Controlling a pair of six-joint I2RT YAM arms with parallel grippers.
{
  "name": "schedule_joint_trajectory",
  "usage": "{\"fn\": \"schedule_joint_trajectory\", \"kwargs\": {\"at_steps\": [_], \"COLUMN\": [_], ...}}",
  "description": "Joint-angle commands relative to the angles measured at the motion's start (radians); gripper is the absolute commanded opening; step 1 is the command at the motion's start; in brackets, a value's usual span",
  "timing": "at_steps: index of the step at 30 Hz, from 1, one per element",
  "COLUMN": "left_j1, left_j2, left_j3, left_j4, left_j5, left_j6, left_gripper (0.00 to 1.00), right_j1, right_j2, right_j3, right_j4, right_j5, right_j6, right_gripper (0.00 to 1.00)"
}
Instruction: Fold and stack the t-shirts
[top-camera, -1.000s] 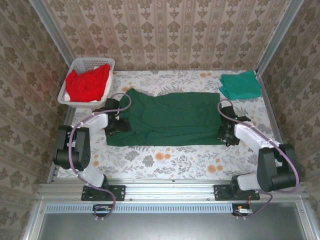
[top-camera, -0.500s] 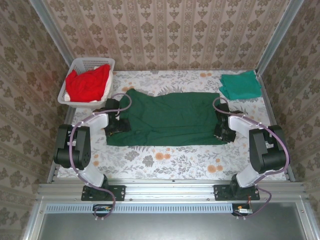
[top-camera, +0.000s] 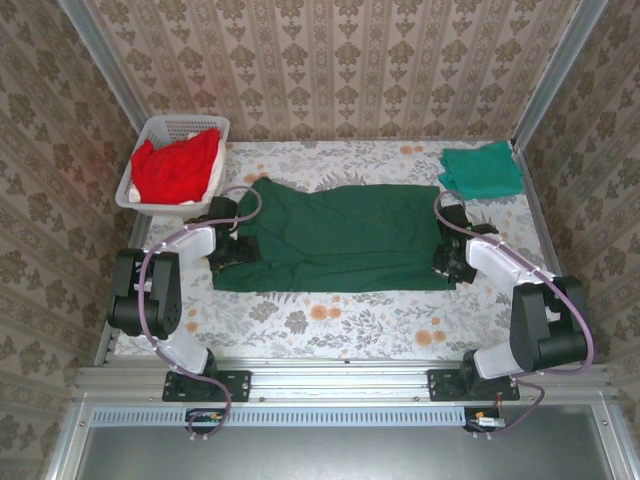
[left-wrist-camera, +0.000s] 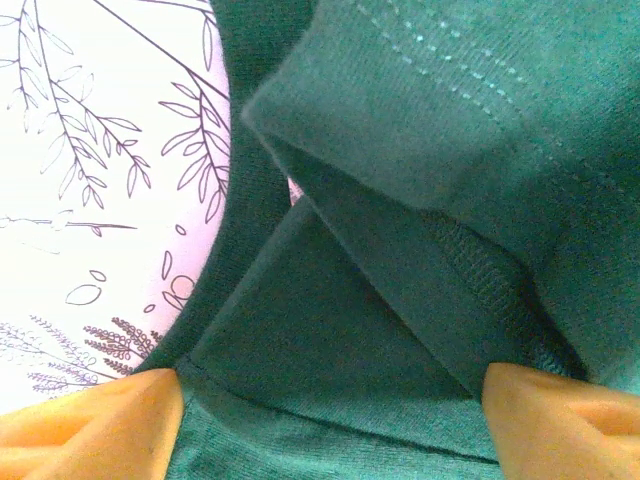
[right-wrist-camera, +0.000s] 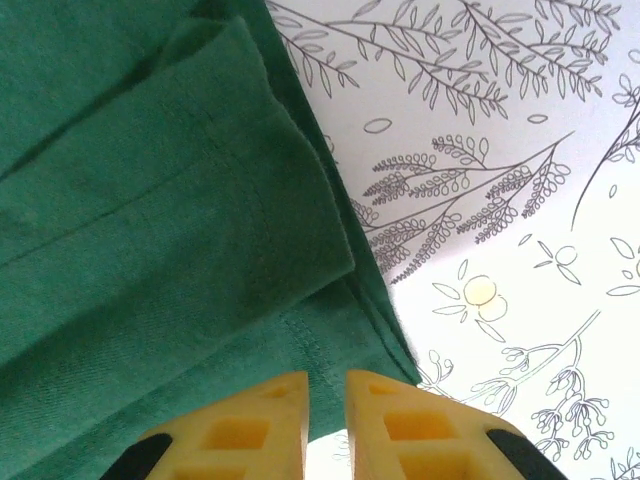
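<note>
A large dark green t-shirt (top-camera: 335, 238) lies spread across the middle of the table, folded lengthwise. My left gripper (top-camera: 233, 250) rests on its left end, open, its orange fingers (left-wrist-camera: 90, 425) wide apart over folded layers of the dark green cloth (left-wrist-camera: 400, 200). My right gripper (top-camera: 446, 262) sits at the shirt's right edge. Its yellow fingers (right-wrist-camera: 240, 420) are nearly together above the shirt's hem corner (right-wrist-camera: 335, 345), with no cloth in the narrow gap. A folded teal t-shirt (top-camera: 482, 170) lies at the back right. Red t-shirts (top-camera: 175, 165) are heaped in the basket.
A white slotted basket (top-camera: 190, 125) stands at the back left corner of the flower-patterned table (top-camera: 330, 320). Wallpapered walls and metal posts close in the back and sides. Bare tablecloth runs along the front, between the shirt and the arm bases.
My right gripper has shifted in at the shirt's right edge and its fingers have drawn closer together above the hem. The left gripper and the shirts have stayed put.
</note>
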Motion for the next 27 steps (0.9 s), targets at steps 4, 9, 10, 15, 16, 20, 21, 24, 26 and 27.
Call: {"fn": "schedule_joint_trajectory", "kwargs": {"at_steps": [4,9,10,15,16,20,21,24,26,27], "left_j1": [0.013,0.013,0.012,0.012,0.013,0.013,0.013,0.013,0.013,0.014], "left_j2": [0.022,0.021,0.019,0.015,0.015,0.02,0.02,0.022,0.022,0.022], "left_j3": [-0.007,-0.008,-0.007,-0.009,-0.008,-0.005,-0.006,-0.007,-0.008,-0.008], "left_j4": [0.0,0.005,0.003,0.003,0.002,0.005,0.006,0.008,0.008,0.008], "left_j5": [0.02,0.023,0.023,0.025,0.026,0.025,0.026,0.026,0.026,0.026], "left_j6": [0.023,0.023,0.024,0.024,0.024,0.026,0.026,0.026,0.026,0.026], "left_gripper": [0.8,0.8,0.8,0.8,0.8,0.8,0.8,0.8,0.8,0.8], "right_j1": [-0.004,-0.003,-0.003,-0.003,-0.003,-0.003,-0.003,-0.002,-0.001,0.0], "right_j2": [0.032,0.085,0.094,0.105,0.099,0.071,0.058,0.009,-0.031,-0.054], "right_j3": [-0.02,-0.004,-0.001,0.001,-0.001,-0.001,-0.004,-0.018,-0.029,-0.037], "right_j4": [-0.022,0.001,0.006,0.017,0.015,-0.009,-0.014,-0.03,-0.045,-0.053], "right_j5": [0.011,-0.006,-0.01,-0.01,-0.008,0.008,0.012,0.016,0.018,0.017], "right_j6": [-0.014,-0.01,-0.009,-0.005,-0.005,-0.005,-0.004,-0.002,0.003,0.006], "right_gripper": [0.24,0.28,0.27,0.17,0.16,0.06,0.05,0.0,0.0,0.0]}}
